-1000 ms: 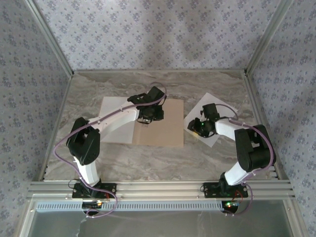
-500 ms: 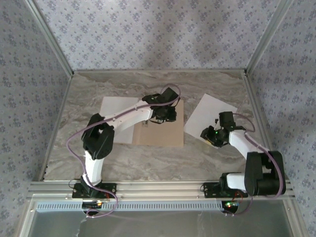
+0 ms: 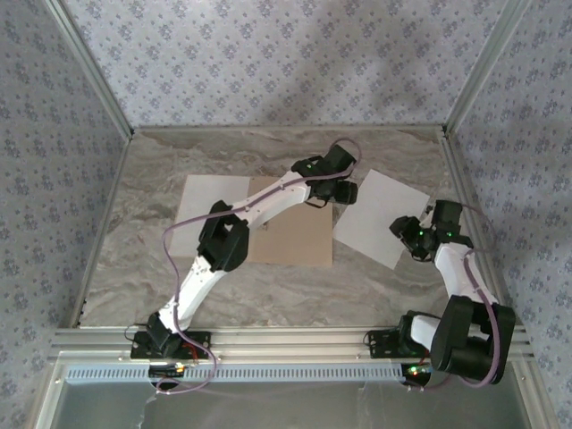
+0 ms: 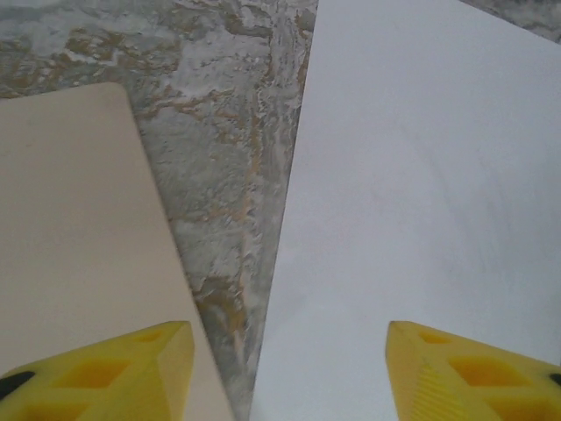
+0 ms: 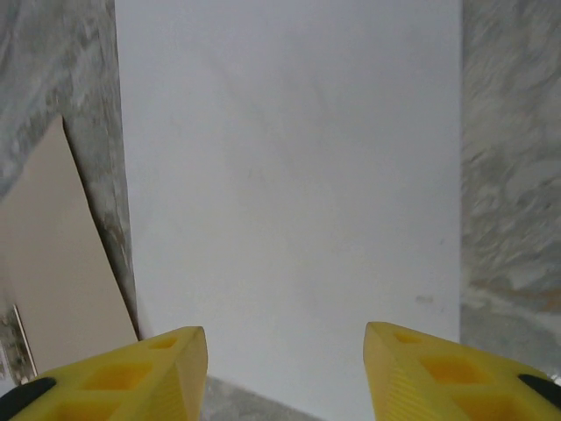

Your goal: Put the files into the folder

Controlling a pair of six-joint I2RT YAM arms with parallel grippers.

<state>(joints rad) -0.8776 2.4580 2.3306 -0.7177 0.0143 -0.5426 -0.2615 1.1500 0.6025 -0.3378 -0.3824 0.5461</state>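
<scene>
Folder (image 3: 295,237) flat on table (image 3: 161,277), left file (image 3: 207,211) at its left side, right file (image 3: 380,210) just right past a bare strip; left gripper (image 4: 289,360) over that strip, right gripper (image 5: 285,364) over right file, both jaws parted, empty.

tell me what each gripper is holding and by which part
Nothing is held: the left gripper and right gripper stand open and empty above the white rectangular paper sheet beside the tan cardboard folder.

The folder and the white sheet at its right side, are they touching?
Cannot tell. In the left wrist view a strip of table separates folder and sheet, but it narrows toward the picture's bottom edge.
</scene>
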